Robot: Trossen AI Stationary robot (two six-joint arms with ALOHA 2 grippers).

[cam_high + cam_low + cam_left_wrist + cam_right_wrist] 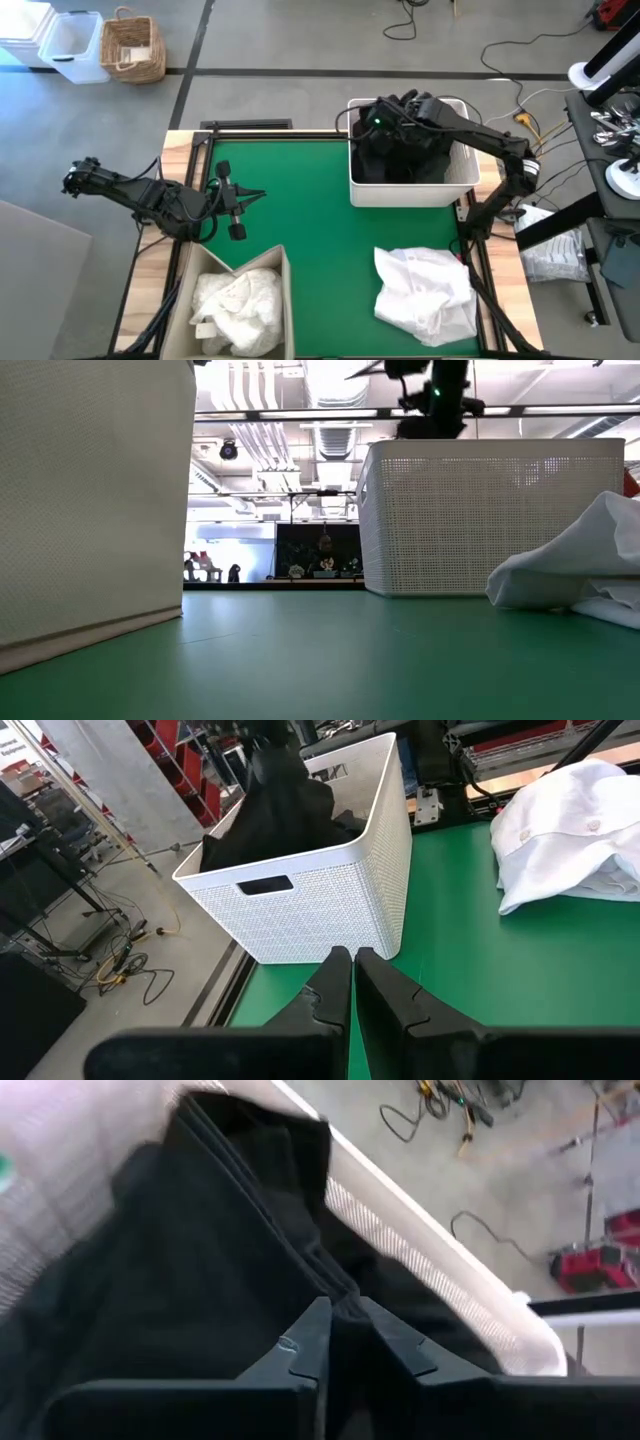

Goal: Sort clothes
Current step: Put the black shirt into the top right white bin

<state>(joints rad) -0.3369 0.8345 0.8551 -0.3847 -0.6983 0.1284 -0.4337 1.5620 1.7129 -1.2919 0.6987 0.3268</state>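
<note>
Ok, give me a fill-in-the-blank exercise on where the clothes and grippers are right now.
1. The dark clothes lie in the white ____ basket.
2. The right gripper is over the ____.
3. The loose white garment lies on the ____ table.
4. The left gripper, over the table, is ____.

Missing words: plastic; basket; green; shut

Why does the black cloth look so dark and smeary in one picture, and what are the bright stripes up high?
Right wrist view: the black clothes blur because the gripper is moving, and little light reaches them. Low view: the bright stripes are ceiling lights glaring behind the white basket. High view: the light is even, and the white clothes stay crisp.
</note>
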